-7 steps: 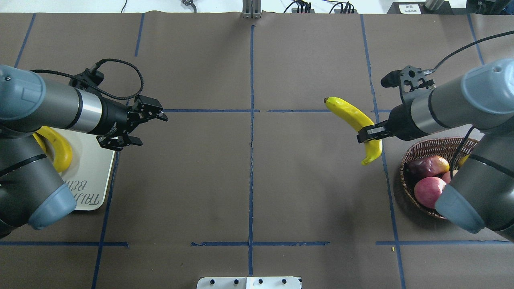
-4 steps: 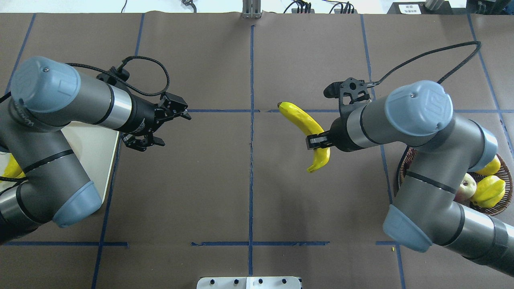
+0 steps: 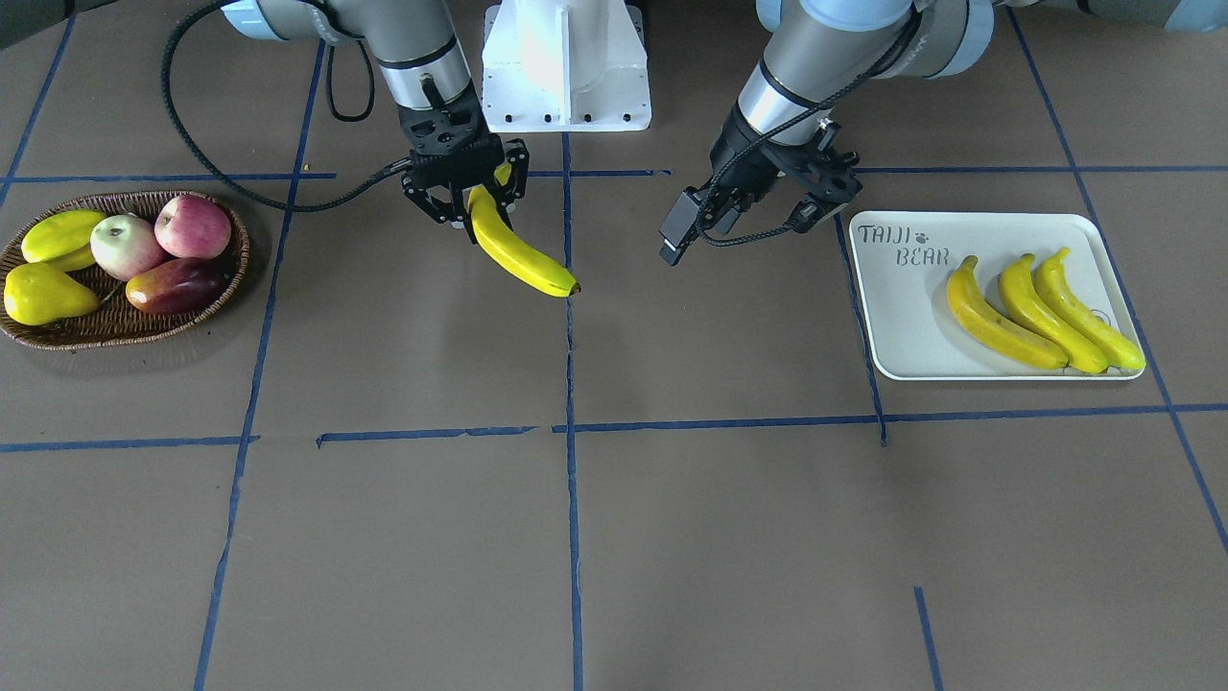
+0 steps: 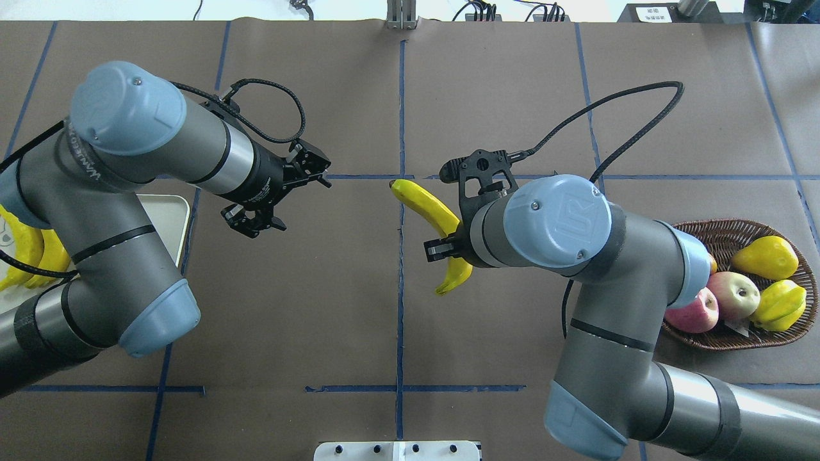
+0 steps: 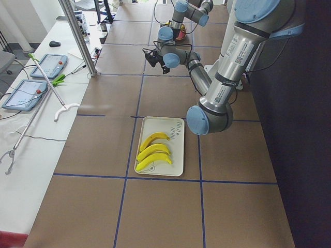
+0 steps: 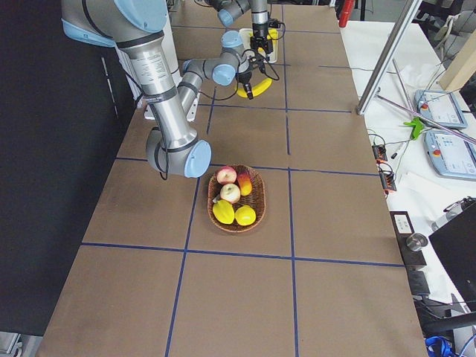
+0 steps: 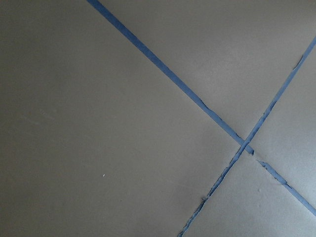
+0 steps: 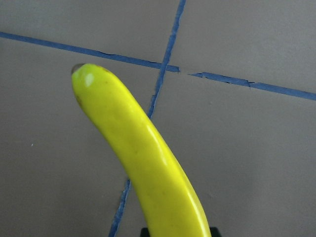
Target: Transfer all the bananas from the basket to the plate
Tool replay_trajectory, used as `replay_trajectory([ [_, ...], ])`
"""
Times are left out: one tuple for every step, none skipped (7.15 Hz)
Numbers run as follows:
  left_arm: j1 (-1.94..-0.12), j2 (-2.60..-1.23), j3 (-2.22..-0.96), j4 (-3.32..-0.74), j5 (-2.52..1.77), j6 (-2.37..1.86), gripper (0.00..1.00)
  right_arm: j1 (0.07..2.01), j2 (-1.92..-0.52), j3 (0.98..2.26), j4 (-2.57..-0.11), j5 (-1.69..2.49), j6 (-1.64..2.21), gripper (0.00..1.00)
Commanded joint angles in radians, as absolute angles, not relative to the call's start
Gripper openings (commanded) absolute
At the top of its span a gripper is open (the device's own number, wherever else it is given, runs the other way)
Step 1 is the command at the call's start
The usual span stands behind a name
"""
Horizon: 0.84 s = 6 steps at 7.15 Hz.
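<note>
Front-facing view | plate (image 3: 902,317) lettered "TAIJI BEAR" | right pincer (image 3: 477,202) grips banana (image 3: 523,261) | left pincer (image 4: 306,205) spread apart

The bananas (image 3: 1046,312) are bright yellow (greenish tips). The basket (image 3: 96,336) is brown wicker, the plate (image 3: 902,317) white, grey-lettered.

We see the right gripper (image 4: 445,246) carry its banana (image 4: 423,202) leftward, away from the basket (image 4: 730,229), until the banana's far tip just crosses the centre tape line (image 4: 401,307). The right arm (image 4: 557,221) swings with it, so the fruit (image 4: 737,294) in the basket, half hidden before, now lies mostly uncovered. The left gripper (image 4: 305,205) advances rightward toward the middle, narrowing the gap to the banana. The left arm (image 4: 128,109) now rises over the plate (image 4: 182,211), hiding most of it.
</note>
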<state>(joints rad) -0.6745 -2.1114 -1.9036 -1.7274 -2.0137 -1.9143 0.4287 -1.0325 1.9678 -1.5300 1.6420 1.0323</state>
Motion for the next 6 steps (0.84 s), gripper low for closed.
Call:
replay_trajectory([
  [-0.666, -2.17, -1.901, -1.666, -2.017, -1.962, 1.0, 0.356, -0.988, 1.953, -1.542, 1.513, 1.032, 0.02],
  [-0.664, -2.192, -1.896, -1.663, -2.017, -2.004, 0.99, 0.351, -0.936, 1.91, -1.563, 1.503, 1.032, 0.02],
  [-0.661, -2.216, -1.881, -1.663, -2.017, -2.037, 0.99, 0.348, -0.898, 1.881, -1.568, 1.496, 1.034, 0.02],
  [-0.655, -2.242, -1.85, -1.663, -2.017, -2.075, 0.99, 0.344, -0.882, 1.867, -1.568, 1.491, 1.052, 0.02],
  [-0.655, -2.259, -1.836, -1.663, -2.017, -2.085, 0.99, 0.339, -0.861, 1.85, -1.568, 1.483, 1.072, 0.02],
  [-0.653, -2.26, -1.832, -1.663, -2.017, -2.085, 0.99, 0.333, -0.861, 1.852, -1.568, 1.476, 1.072, 0.02],
])
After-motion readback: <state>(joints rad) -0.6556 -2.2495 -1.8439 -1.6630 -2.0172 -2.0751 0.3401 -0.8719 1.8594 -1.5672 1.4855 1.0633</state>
